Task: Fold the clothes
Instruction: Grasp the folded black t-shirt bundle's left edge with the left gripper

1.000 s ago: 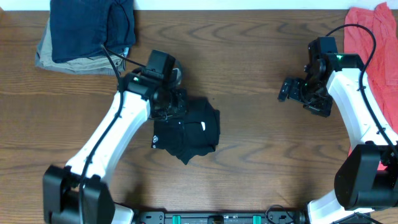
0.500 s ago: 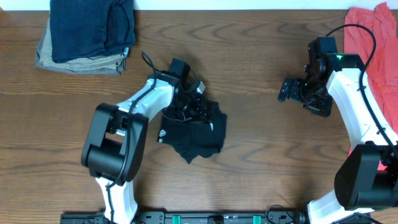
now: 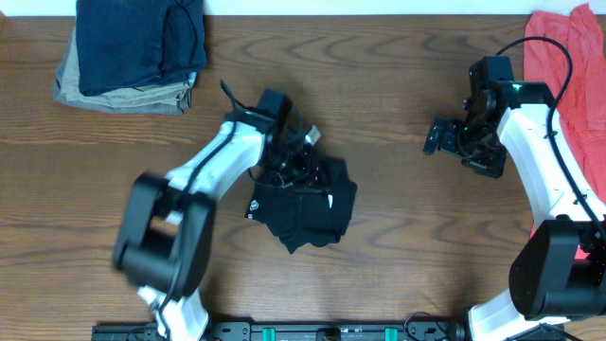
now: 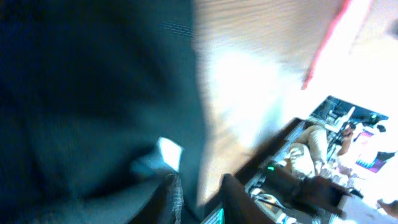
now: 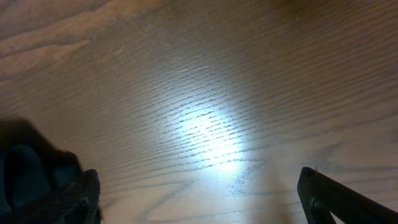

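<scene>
Black T-shirt (image 3: 308, 204) lies crumpled on the table (image 3: 398, 237) right under the left claw (image 3: 301, 156), which is opening over its bunched edge, right claw (image 3: 437, 137) gaping well apart from it; light, limp, unslippery cloth, best pinched at hem or shoulder corners.

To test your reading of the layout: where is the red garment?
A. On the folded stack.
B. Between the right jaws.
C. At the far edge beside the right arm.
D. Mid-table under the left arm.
C: the red garment lies at the far right edge beside the right arm; what lies mid-table is the black T-shirt.
</scene>
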Controlling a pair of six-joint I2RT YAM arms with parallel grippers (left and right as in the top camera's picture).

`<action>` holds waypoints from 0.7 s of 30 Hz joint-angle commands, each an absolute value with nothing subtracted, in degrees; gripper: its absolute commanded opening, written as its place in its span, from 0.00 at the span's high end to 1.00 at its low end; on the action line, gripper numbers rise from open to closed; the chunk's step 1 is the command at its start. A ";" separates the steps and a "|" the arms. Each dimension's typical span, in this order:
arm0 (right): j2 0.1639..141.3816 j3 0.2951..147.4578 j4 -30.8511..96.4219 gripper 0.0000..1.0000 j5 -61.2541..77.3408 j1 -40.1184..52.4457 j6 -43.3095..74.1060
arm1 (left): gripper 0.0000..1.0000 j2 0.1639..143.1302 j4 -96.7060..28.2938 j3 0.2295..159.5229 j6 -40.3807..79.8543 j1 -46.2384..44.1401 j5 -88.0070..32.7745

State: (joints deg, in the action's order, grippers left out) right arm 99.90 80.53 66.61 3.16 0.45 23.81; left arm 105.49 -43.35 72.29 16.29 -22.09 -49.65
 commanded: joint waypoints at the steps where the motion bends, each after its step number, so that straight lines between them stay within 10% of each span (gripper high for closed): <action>1: 99.46 80.82 66.65 0.01 2.81 0.43 23.27 | 0.58 98.32 -44.84 72.40 15.66 -22.22 -49.43; 5: 99.46 80.82 66.65 0.01 2.79 0.43 23.27 | 0.40 95.33 -49.32 72.40 15.40 -22.48 -44.84; 21: 99.46 80.82 66.65 0.01 2.81 0.45 23.27 | 0.39 98.87 -32.29 52.53 19.90 -29.61 -44.53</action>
